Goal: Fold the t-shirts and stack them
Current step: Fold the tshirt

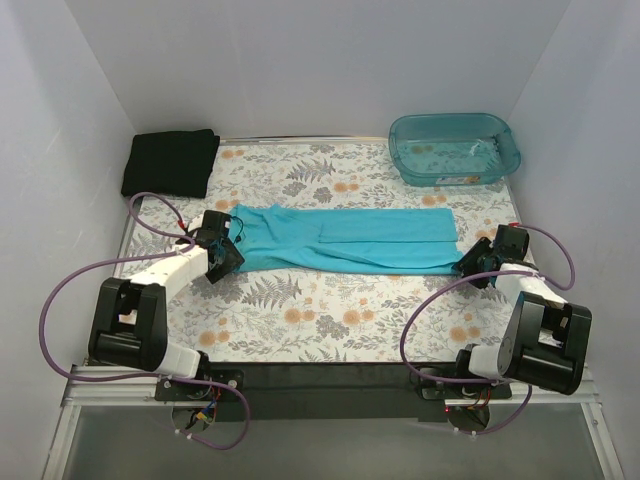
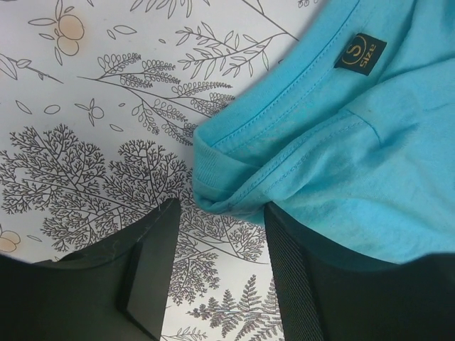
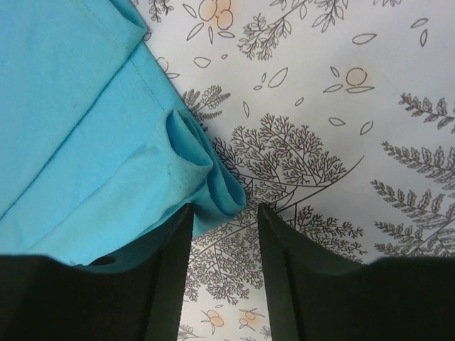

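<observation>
L gripper, R gripper straddle teal tee

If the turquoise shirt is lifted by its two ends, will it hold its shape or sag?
Probably floppy: the turquoise shirt lies flat as a folded strip and its edge bunches into soft rolls by the left pincer. Likely light and thin, so the middle would sag. The stacked layers just rest on each other, so the fold may slip open.

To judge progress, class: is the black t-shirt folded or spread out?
Folded: the black t-shirt lies as a compact rectangle at the far left corner, no sleeves showing.
</observation>
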Robot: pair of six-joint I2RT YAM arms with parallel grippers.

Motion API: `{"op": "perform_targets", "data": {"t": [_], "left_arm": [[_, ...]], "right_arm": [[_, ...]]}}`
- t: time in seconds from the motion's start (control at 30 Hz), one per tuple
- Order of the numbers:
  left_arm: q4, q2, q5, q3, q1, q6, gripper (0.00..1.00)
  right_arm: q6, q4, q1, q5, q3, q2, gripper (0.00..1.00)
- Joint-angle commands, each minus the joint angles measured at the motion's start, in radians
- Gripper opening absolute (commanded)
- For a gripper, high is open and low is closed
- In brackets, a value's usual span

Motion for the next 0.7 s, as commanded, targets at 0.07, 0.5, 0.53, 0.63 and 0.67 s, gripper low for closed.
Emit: {"op": "perform_targets", "data": {"t": [0.07, 0.5, 0.53, 0.63, 0.67], "left_arm": [[0.02, 0.009, -0.017, 0.011, 0.012, 0.022, 0.46], [0.011, 0.021, 0.01, 0.029, 0.032, 0.026, 0.39], [0.009, 0.011, 0.015, 0.026, 0.032, 0.017, 0.41], [-0.003, -0.052, 0.027, 0.018, 0.032, -0.01, 0.48], [-0.006, -0.069, 0.029, 0.012, 0.032, -0.036, 0.5]], "right_arm": [[-0.001, 0.053, -0.015, -0.012, -0.011, 0.046, 0.37], [-0.032, 0.047, -0.019, -0.006, 0.022, 0.052, 0.22], [-0.032, 0.047, -0.019, -0.009, 0.024, 0.052, 0.22], [-0.038, 0.044, -0.021, -0.014, 0.025, 0.054, 0.2], [-0.038, 0.044, -0.021, -0.015, 0.025, 0.054, 0.2]]}}
